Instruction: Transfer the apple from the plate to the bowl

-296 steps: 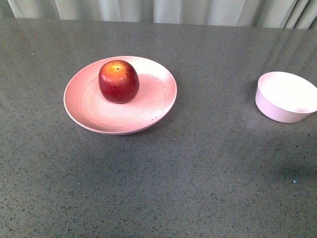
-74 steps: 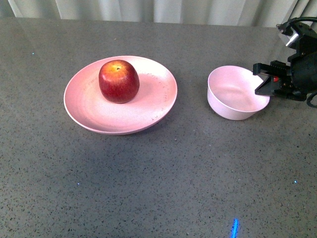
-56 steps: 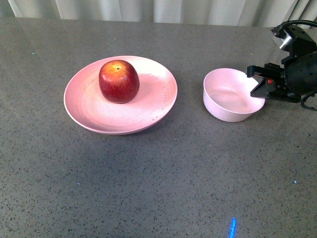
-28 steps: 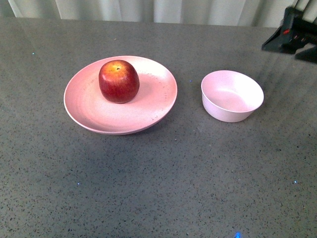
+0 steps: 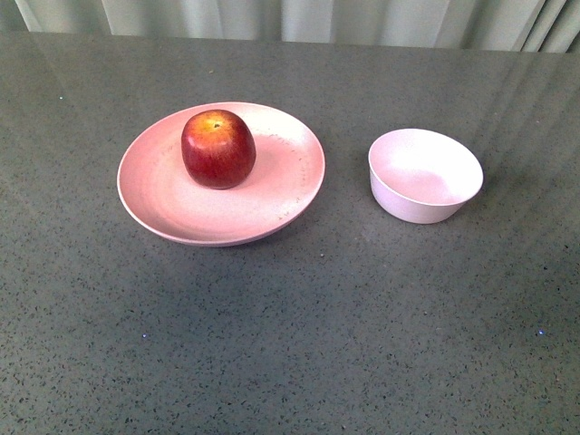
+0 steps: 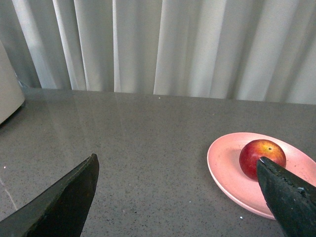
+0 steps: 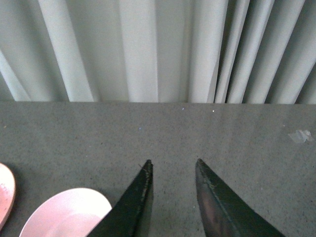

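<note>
Left gripper (image 6: 176, 159): out of the front view. Its wrist view shows two dark fingers (image 6: 61, 202) spread wide with nothing between them, above the table (image 5: 317, 317) and short of the plate (image 5: 181, 210).
Pale object (image 6: 9, 84): a rounded off-white shape at the frame edge of the left wrist view. I cannot tell what it is.
Plate: pink, wide and shallow, on the left part of the table, with faint dark specks near its rim.
Apple (image 5: 217, 148): dark red with a yellow-orange patch at the stem. It sits upright on the plate, toward the far side and left of the plate's middle.
Bowl (image 5: 419, 205): small, deep and pale, with nothing in it. It stands right of the plate, near it but apart.
Right gripper (image 7: 173, 162): out of the front view. Its wrist view shows the fingers drawn close with a narrow gap, holding nothing, over bare table beside the bowl.
Scrap (image 7: 299, 136): a small pale bit lying on the table, in the right wrist view only.
Table: grey and speckled.
Curtain (image 5: 272, 18): pale and pleated, hanging behind the table's far edge.
</note>
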